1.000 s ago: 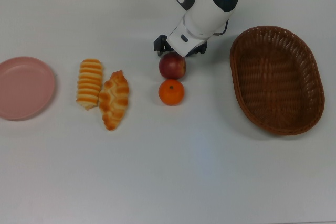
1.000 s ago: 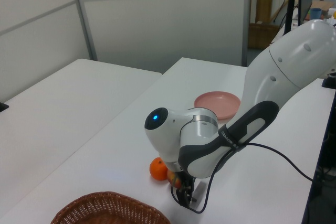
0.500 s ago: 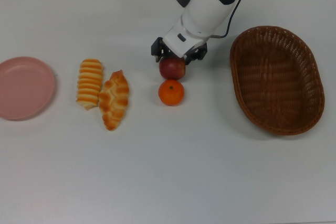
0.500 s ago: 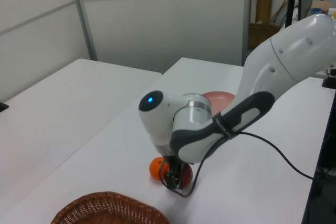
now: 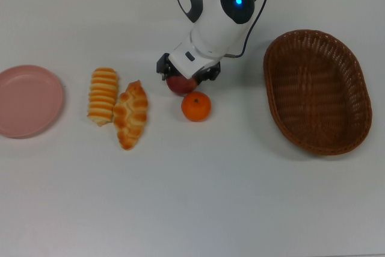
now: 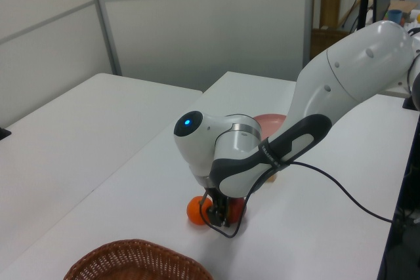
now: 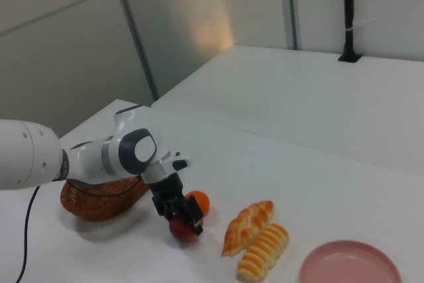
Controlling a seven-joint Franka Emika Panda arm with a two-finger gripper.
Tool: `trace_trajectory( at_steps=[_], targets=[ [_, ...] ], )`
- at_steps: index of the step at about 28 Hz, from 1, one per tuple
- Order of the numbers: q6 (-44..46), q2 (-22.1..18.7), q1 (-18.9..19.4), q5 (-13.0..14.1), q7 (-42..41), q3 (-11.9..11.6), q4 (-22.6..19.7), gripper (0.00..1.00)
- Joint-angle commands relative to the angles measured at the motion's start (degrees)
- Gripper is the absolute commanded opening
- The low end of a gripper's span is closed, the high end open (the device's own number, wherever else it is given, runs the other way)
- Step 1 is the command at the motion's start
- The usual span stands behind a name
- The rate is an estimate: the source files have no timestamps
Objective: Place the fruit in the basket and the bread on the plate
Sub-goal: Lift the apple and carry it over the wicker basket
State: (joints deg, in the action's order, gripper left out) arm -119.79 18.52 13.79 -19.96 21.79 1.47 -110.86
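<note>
My gripper [image 5: 181, 77] is open around the dark red apple [image 5: 179, 85], which shows only partly under the hand in the top view. In the right view the apple [image 7: 183, 229] sits low between the fingers, close to the table. The orange tangerine [image 5: 196, 106] lies just beside it, apart from the gripper. Towards the top view's left lie the striped roll [image 5: 103, 95] and the braided roll [image 5: 131, 114], side by side. The pink plate [image 5: 27, 100] is at the top view's far left. The wicker basket [image 5: 317, 35] stands at the top view's right with nothing in it.
The white arm [image 5: 219, 10] reaches in from the table's far edge in the top view, with a black cable hanging beside it. A second white table [image 7: 318, 91] stands behind in the right view.
The gripper moved over the apple and shifted towards the top view's left and slightly nearer. The apple went with it. The tangerine, rolls, plate and basket stayed put.
</note>
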Motion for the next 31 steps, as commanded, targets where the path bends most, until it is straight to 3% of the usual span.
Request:
trace_trajectory(
  at_steps=[1,2,3,10,13,18,19,21,27,31],
  targets=[
    [-0.9,1.7,0.1,-1.0,0.2,-0.1,0.6,0.4],
    [-0.8,1.4,0.1,-0.4,0.2,-0.1,1.7,0.05],
    [-0.7,1.3,0.1,-0.3,0.2,-0.1,2.2,0.0],
    [0.0,-2.5,-0.2,0.4,0.4,0.2,2.9,0.0],
    [1.4,-4.9,0.3,2.4,0.4,0.6,3.1,0.0],
    [12.3,-7.4,1.8,5.5,0.2,2.5,10.7,0.0],
    [16.0,-7.3,1.8,6.8,0.0,4.2,13.8,0.0],
    [18.4,-7.2,1.9,7.5,0.2,6.3,15.6,0.0],
    [20.5,-7.0,2.0,7.4,4.7,14.3,16.5,0.0],
    [20.5,-6.7,3.2,7.0,7.3,16.9,16.5,0.0]
  ],
)
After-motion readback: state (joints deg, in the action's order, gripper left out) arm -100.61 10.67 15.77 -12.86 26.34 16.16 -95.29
